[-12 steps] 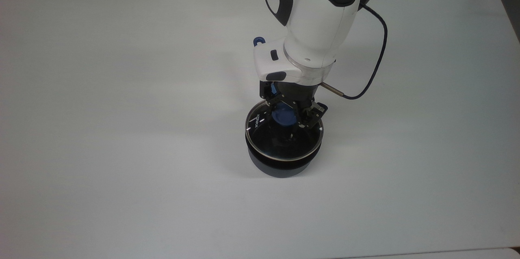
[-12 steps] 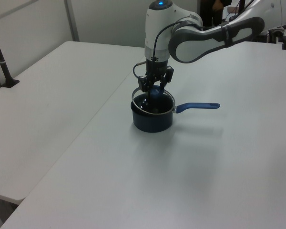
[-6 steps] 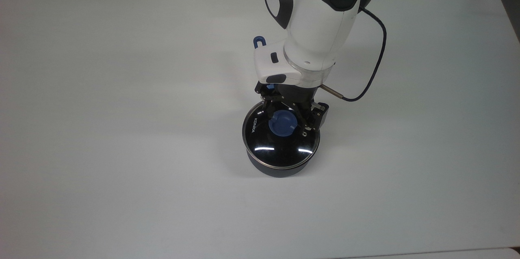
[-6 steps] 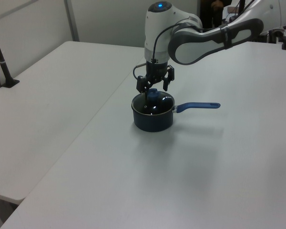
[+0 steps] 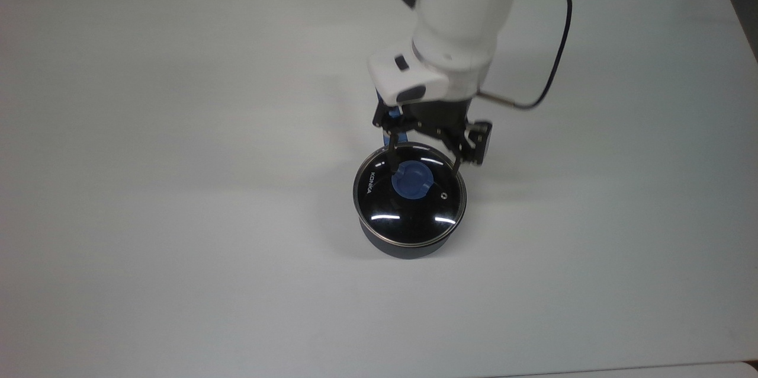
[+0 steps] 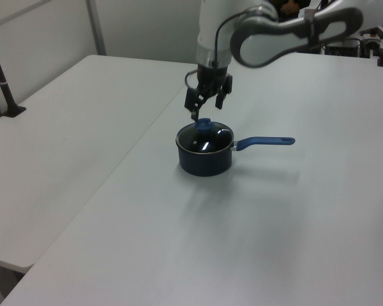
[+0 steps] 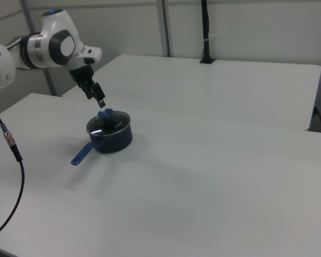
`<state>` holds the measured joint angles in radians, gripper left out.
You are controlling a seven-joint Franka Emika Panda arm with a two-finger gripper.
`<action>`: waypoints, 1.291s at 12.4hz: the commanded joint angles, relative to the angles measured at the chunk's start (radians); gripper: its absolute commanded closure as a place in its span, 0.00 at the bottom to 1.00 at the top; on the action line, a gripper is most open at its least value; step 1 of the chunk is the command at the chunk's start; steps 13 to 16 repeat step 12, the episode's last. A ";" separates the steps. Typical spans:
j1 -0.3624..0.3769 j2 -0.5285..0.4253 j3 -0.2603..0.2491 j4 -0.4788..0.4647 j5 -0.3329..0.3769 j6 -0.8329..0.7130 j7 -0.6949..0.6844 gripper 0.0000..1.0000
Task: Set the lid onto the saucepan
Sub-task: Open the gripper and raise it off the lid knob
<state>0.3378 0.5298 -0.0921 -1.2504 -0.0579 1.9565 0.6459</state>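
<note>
1. Top view.
   - Lid [image 5: 410,200]: clear glass disc in a thin metal rim, seated flat on the saucepan [image 5: 402,247], rim matching rim all round. White "KONIKA" lettering sits toward the top view's left, the small vent hole just right of centre.
   - Knob [image 5: 412,181]: blue, round, at the lid's centre. Judged the only sound hold, a raised stub that two fingers can close on from above.
   - Handling, as judgement: glass is stiff and brittle, smooth and likely slippery on its face; the metal rim is too thin and low to pinch. Probably moderately heavy for its size, so set down gently rather than dropped.
   - Pincer [image 5: 423,156]: fingers spread apart, holding nothing, standing above the lid's far edge, clear of the knob.
   - Tabletop [image 5: 177,188]: white, plain.

2. Left view.
   - Saucepan [image 6: 204,160]: dark, deep, small, upright on the tabletop [image 6: 274,242]; its long blue handle [image 6: 265,141] runs toward the left view's right.
   - Lid [image 6: 205,136] closes the pan's mouth, knob uppermost.
   - Pincer [image 6: 206,109]: just above the knob and apart from it, fingers parted and empty.

3. Right view.
   - Saucepan [image 7: 110,136] stands with its handle [image 7: 83,153] toward the right view's lower left.
   - Lid [image 7: 108,124] lies on top, blue knob [image 7: 105,113] standing up.
   - Pincer [image 7: 97,97]: above the knob, not touching it.
   - Task, as judgement: placement appears done.
</note>
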 commanded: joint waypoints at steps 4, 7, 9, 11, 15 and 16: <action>-0.178 -0.476 0.017 -0.506 0.009 -0.039 -0.359 0.00; -0.255 -0.542 0.017 -0.506 0.003 -0.178 -0.561 0.00; -0.282 -0.559 0.017 -0.503 0.003 -0.191 -0.572 0.00; -0.287 -0.559 0.015 -0.497 0.001 -0.196 -0.580 0.00; -0.286 -0.551 0.015 -0.495 0.001 -0.196 -0.580 0.00; -0.286 -0.551 0.015 -0.495 0.001 -0.196 -0.580 0.00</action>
